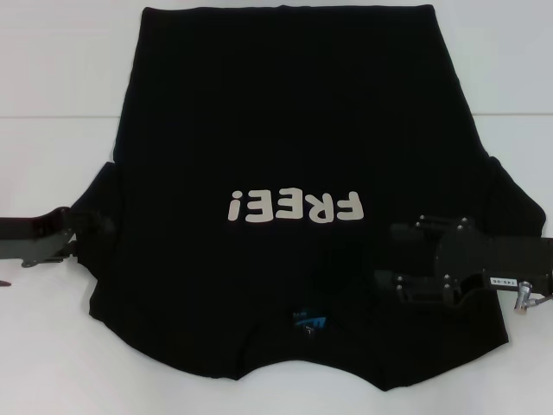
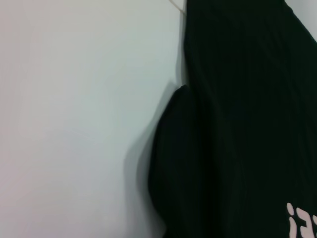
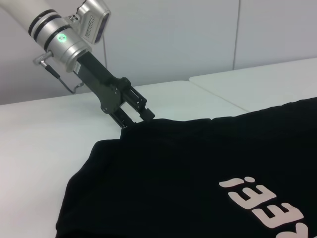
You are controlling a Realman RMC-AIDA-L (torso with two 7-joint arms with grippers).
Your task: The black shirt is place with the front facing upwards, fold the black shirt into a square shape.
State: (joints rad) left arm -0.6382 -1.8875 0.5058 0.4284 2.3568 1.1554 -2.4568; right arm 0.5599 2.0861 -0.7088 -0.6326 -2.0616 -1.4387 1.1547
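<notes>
The black shirt lies print-up on the tabletop. The left pincer is starting to close on its left sleeve edge; the right pincer, fingers seemingly parted, rests over the right. Both sides should be folded inward evenly.

The black shirt bears the off-white chest print "FREE!", seen inverted in the head view and partly visible in both wrist views, while lettering on its small blue neck label and on the right arm's white tag is illegible.

A white table fills the scene, a thin seam crossing its top, with a pale wall behind.
</notes>
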